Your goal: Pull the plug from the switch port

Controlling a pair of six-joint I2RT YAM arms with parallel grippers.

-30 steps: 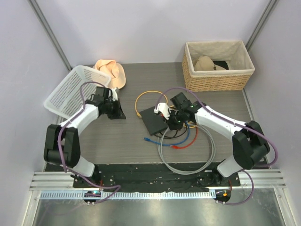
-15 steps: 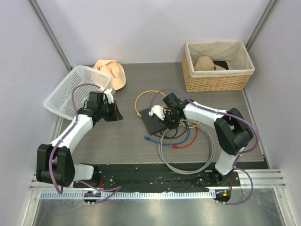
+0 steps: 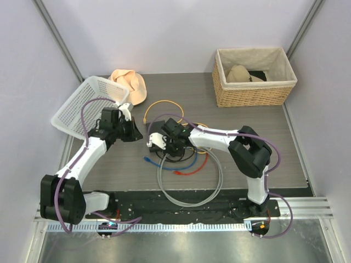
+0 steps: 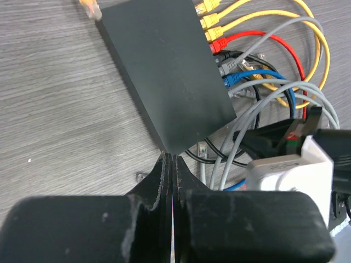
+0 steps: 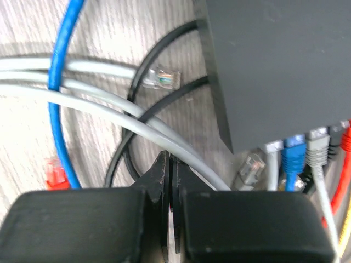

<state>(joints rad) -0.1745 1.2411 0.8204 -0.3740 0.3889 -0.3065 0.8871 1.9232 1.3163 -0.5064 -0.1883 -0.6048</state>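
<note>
Plainly, we had nothing in hand yet. The left gripper (image 4: 171, 160) had its fingers pressed together on nothing, tips up in the air to the left of the switch (image 4: 164, 71) and clear of it. The right gripper (image 5: 170, 161) was likewise closed and empty, hanging over the grey cables (image 5: 104, 104) just off a corner of the switch. The switch lay flat on the table (image 3: 126, 164), roughly mid-table between the two grippers, with yellow, red, grey and blue plugs (image 4: 218, 46) packed side by side along one long edge.

We judged the crowding the chief hazard. Fingers opened to take one plug could easily straddle or nudge its neighbour, and we could not tell from these views which plug was meant. Nothing pinned the switch either, so a pull against a latched plug would likely drag the whole box and its tangle of cables across the table rather than free the plug. The two grippers were also near each other, the right one's white body showing just beside the left's fingers, so a careless reach risked a knock between them.
</note>
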